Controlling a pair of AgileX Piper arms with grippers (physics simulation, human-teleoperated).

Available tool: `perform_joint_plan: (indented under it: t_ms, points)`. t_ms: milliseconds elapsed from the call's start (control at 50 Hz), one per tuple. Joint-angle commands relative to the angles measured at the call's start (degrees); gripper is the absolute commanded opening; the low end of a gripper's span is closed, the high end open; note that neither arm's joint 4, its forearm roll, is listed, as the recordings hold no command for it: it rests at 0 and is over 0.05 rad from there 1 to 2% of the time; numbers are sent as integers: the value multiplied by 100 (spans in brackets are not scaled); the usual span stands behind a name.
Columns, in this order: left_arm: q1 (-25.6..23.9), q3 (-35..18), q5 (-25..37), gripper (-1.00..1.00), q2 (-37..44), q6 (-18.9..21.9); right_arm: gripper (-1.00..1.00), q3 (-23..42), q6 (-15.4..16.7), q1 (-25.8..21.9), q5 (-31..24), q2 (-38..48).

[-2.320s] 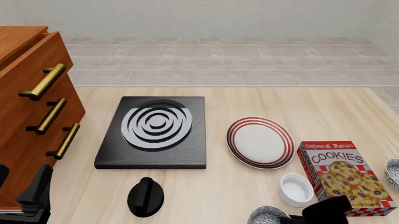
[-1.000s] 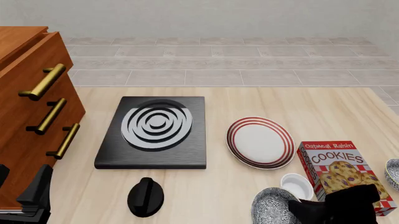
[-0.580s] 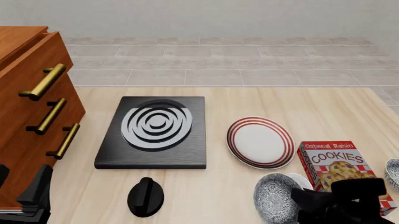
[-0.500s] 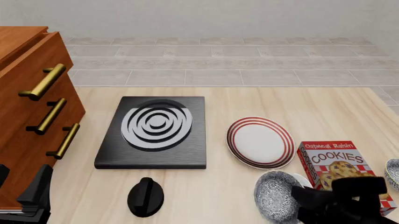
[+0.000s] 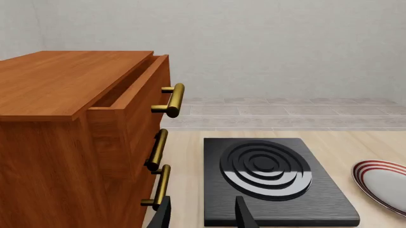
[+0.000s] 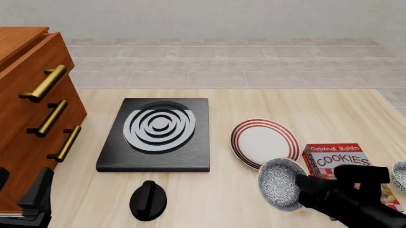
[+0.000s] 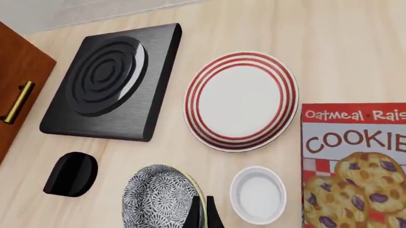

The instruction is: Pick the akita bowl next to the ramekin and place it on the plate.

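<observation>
Nearest the camera in the front view, the right gripper (image 6: 303, 189) reaches in from the lower right with its jaws pinched tight on the rim of the akita bowl (image 6: 280, 184). The bowl is off the tabletop (image 6: 254, 102) and tilted, its speckled inside facing left. In the right wrist view the two fingertips (image 7: 192, 214) sit almost together over the bowl's (image 7: 160, 197) rim, with only the thin wall between them. The bowl hangs just in front of the plate (image 6: 265, 143), overlapping its near edge in the front view; whether it is already over the plate or a little short of it is hard to judge from this angle.

The ramekin (image 7: 257, 194) stands on the tabletop beside the bowl, seen from the right wrist; in the front view the arm hides it. To its right lies the cookie box (image 6: 339, 161), flat, printed "Oatmeal Raisin Cookies", with part of another speckled bowl (image 6: 400, 175) at the right edge. A small black knob-like object (image 6: 148, 200) sits near the front on the left.

The left gripper (image 5: 203, 216) is low at the left by the wooden drawer cabinet (image 6: 32, 118), its jaws apart and holding nothing. Further back sits the black stove (image 6: 157, 133) with white spiral rings, left of the plate. Beyond the tabletop lies a tiled floor (image 6: 222, 59).
</observation>
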State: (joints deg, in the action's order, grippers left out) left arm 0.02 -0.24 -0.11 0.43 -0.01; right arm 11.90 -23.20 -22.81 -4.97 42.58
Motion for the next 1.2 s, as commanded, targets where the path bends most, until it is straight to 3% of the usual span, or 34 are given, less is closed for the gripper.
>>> perform_joint_plan:
  t_ms: [20, 140, 160, 1200]
  points:
    - [0, 0, 0, 100, 0, 1, -100, 198, 17, 82, 352, 395]
    - [0, 0, 0, 100, 0, 0, -100, 291, 57, 118, 459, 558]
    - [187, -9, -16, 100, -32, 147, -100, 319, 66, 127, 481, 589]
    - [186, -9, -14, 100, -32, 146, -100, 954, 81, 687, 2160, 2596]
